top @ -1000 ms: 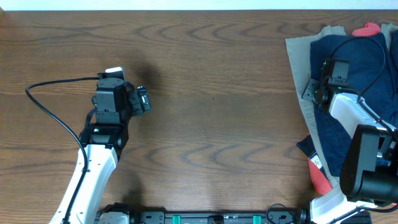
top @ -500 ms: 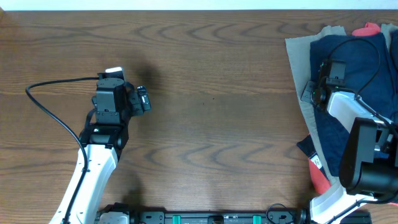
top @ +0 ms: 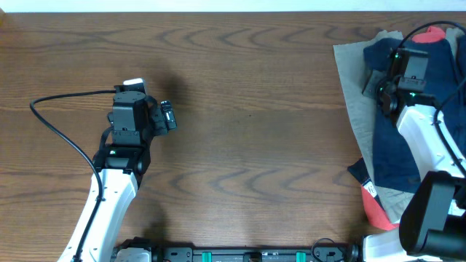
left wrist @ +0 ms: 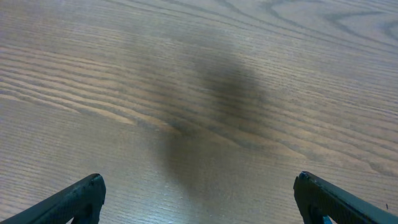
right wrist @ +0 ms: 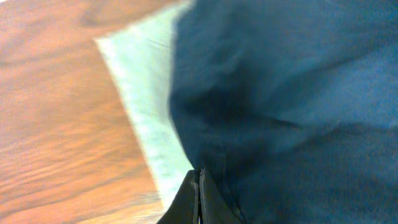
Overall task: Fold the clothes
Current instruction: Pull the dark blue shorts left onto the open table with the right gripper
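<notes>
A pile of clothes lies at the table's right edge: a navy garment (top: 393,149) on top of a pale beige cloth (top: 355,80), with red cloth (top: 378,212) showing at the near end. My right gripper (top: 381,86) is over the far part of the pile. In the right wrist view its jaws (right wrist: 199,172) are pressed together on a fold of the navy garment (right wrist: 292,93), beside the beige cloth's edge (right wrist: 143,81). My left gripper (top: 169,116) hovers over bare wood at the left, open wide (left wrist: 199,183) with nothing between its fingers.
More red fabric (top: 435,33) peeks out at the far right corner. A black cable (top: 58,124) loops from the left arm across the wood. The brown wooden table (top: 247,116) separates the two arms.
The right gripper closed on the navy garment and moved toward the far edge, bunching the fabric. The left arm has not moved.
</notes>
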Controlling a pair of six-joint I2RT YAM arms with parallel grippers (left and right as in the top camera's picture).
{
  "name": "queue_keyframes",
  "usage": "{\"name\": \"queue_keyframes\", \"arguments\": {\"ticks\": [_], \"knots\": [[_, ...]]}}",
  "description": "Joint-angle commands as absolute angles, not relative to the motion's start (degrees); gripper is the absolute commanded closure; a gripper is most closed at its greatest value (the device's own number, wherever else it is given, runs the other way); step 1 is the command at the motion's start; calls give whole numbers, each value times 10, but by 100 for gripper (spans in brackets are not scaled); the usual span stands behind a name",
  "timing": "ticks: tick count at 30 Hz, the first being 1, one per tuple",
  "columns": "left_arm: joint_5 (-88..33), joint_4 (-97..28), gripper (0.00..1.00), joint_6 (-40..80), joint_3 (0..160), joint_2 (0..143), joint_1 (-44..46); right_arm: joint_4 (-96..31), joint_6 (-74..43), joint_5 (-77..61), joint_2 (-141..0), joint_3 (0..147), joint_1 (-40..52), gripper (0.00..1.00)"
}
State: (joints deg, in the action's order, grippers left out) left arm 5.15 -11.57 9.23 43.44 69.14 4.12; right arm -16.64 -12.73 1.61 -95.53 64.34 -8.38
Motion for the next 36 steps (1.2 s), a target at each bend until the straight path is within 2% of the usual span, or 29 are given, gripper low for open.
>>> {"name": "queue_keyframes", "arguments": {"ticks": [1, 4, 10, 21, 26, 27, 28, 31, 32, 36], "knots": [[61, -114, 2, 100, 447, 693, 38, -166, -117, -133, -947, 657, -55, 99], [61, -112, 2, 100, 447, 693, 38, -165, -117, -183, -947, 657, -21, 99], [61, -112, 2, 100, 447, 693, 38, -165, -117, -189, -947, 658, 85, 99], [58, -113, 2, 102, 447, 692, 38, -165, -117, -143, -948, 657, 275, 98], [-11, -113, 2, 102, 447, 692, 38, -166, -117, -83, -948, 657, 327, 98], [-35, -113, 2, 102, 447, 692, 38, -167, -117, -66, -948, 657, 331, 94], [-58, -113, 2, 102, 447, 692, 38, -168, -117, -54, -948, 657, 331, 82], [-130, -113, 2, 104, 447, 692, 38, -170, -117, -56, -948, 657, 322, 14], [-151, -113, 2, 109, 447, 693, 38, -175, -117, -58, -948, 657, 318, 1], [-212, -113, 2, 161, 446, 693, 43, -212, -115, -58, -945, 657, 298, 1]]}}
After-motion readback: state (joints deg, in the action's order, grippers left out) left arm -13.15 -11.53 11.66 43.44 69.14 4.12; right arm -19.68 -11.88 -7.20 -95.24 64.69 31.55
